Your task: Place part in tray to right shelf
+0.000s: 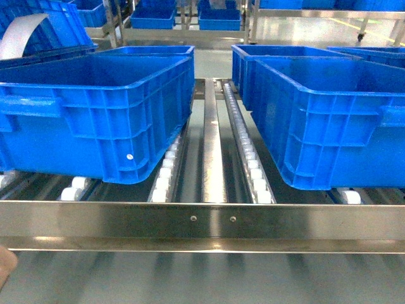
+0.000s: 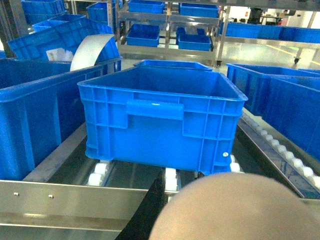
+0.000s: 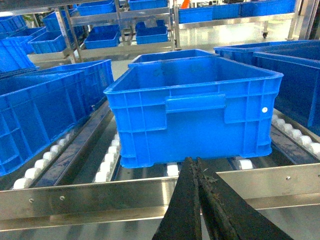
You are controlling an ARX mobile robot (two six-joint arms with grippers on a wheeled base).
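Note:
The part (image 2: pixel 235 210) fills the bottom right of the left wrist view as a blurred beige curve close to the lens. A sliver of the part (image 1: pixel 4 261) also shows at the head view's bottom left corner. My left gripper (image 2: pixel 167 176) shows one black finger (image 2: pixel 150 210) pressed against the part's left edge; the other finger is hidden behind it. My right gripper (image 3: pixel 194 162) is shut with nothing in it, fingers pressed together above the right shelf's steel front rail (image 3: pixel 125 197). The part is in my left gripper. Neither gripper appears in the head view.
Two big blue crates (image 1: pixel 95 114) (image 1: pixel 329 120) sit on the roller tracks (image 1: pixel 250 158) behind the front rail (image 1: pixel 202 221), with a gap between them. A tilted crate at the far left holds a white curved sheet (image 2: pixel 92 50). More racks with crates stand behind.

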